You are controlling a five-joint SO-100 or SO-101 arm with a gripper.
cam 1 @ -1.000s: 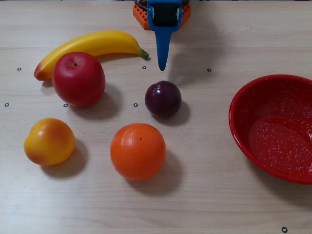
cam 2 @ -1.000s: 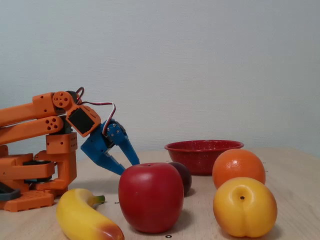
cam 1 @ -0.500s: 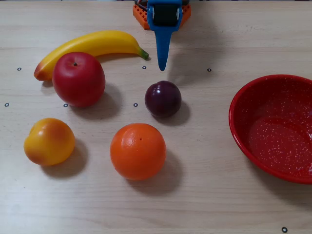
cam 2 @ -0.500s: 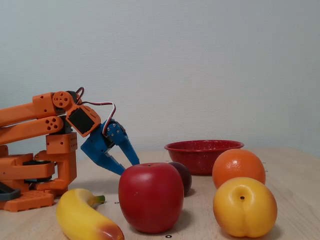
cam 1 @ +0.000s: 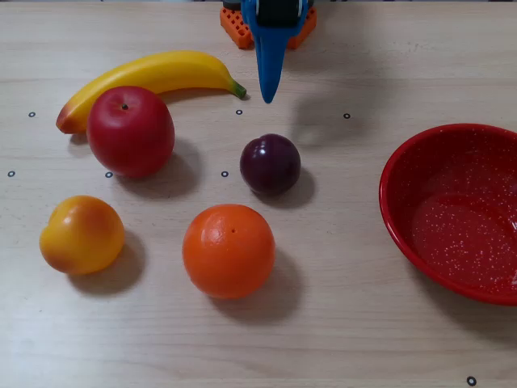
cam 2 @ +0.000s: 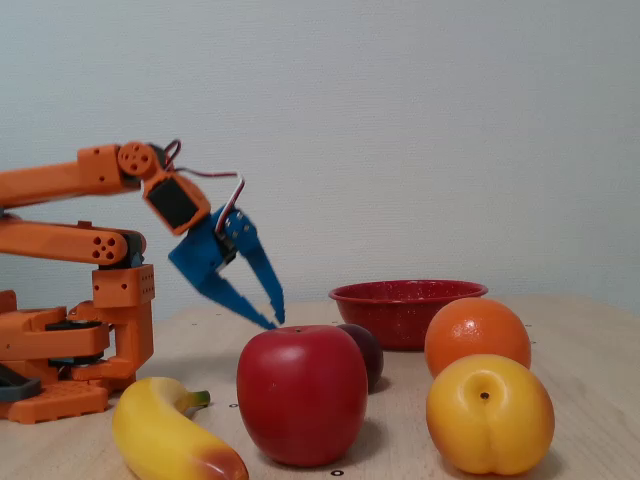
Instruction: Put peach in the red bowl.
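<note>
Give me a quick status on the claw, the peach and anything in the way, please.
Claw empty, raised off table near base, jaws nearly closed. Peach untouched, lower left in the top-down fixed view. Red bowl empty at right. Orange and plum between them.

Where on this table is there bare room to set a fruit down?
Top view: bare table between the orange, plum and red bowl, and along the near edge. Crowded at left: banana, apple and peach sit close.
</note>
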